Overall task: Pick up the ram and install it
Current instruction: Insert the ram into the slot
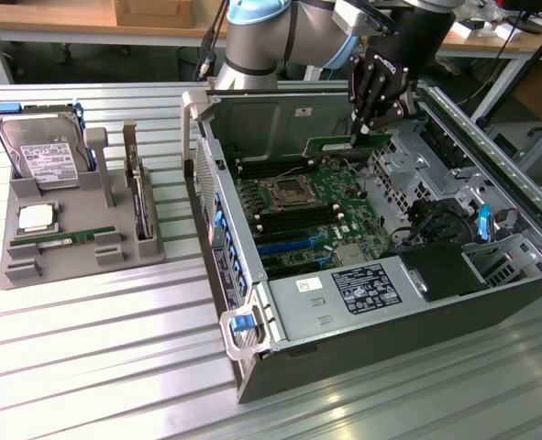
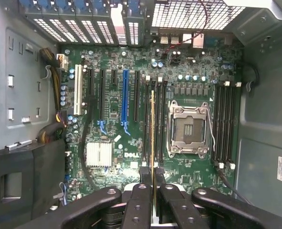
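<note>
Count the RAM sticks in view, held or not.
2. One ram gripped in the end effector above the motherboard in the open case; another stick lies in the grey tray at the exterior view's left. Seated ones may be hidden.

Ribbed metal tabletop [image 1: 87, 348]; wooden workbenches [image 1: 60, 16] behind, cardboard box [image 1: 156, 11] on one; bright even light.

ram [image 1: 331, 144]: green | motherboard [image 2: 131, 119]: green, blue slot | gripper [image 2: 153, 198]: seemingly black
</note>
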`<state>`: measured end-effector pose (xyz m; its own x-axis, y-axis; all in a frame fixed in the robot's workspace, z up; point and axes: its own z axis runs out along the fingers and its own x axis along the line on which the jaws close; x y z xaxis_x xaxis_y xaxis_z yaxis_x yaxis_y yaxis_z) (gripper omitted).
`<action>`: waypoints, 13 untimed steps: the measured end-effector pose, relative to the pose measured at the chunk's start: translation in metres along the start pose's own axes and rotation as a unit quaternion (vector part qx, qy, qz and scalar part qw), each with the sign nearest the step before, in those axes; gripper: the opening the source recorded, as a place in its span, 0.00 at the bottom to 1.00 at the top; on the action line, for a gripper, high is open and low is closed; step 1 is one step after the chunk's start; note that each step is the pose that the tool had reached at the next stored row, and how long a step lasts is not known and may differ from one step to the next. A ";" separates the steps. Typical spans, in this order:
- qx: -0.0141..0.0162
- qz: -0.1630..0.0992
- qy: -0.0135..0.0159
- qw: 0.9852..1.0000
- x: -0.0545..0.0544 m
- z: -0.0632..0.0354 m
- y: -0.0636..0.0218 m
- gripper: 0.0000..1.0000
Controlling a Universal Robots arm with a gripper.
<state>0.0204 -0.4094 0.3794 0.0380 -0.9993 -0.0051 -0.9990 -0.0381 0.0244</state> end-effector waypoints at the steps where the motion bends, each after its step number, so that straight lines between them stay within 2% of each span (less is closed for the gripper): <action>1: 0.000 0.000 0.000 1.000 0.000 0.0005 0.0000 0.13; 13: 0.000 0.000 0.000 1.000 0.000 0.0080 -0.0002 0.13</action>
<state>0.0204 -0.4094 0.3714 0.0380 -0.9993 -0.0050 -0.9990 -0.0381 0.0245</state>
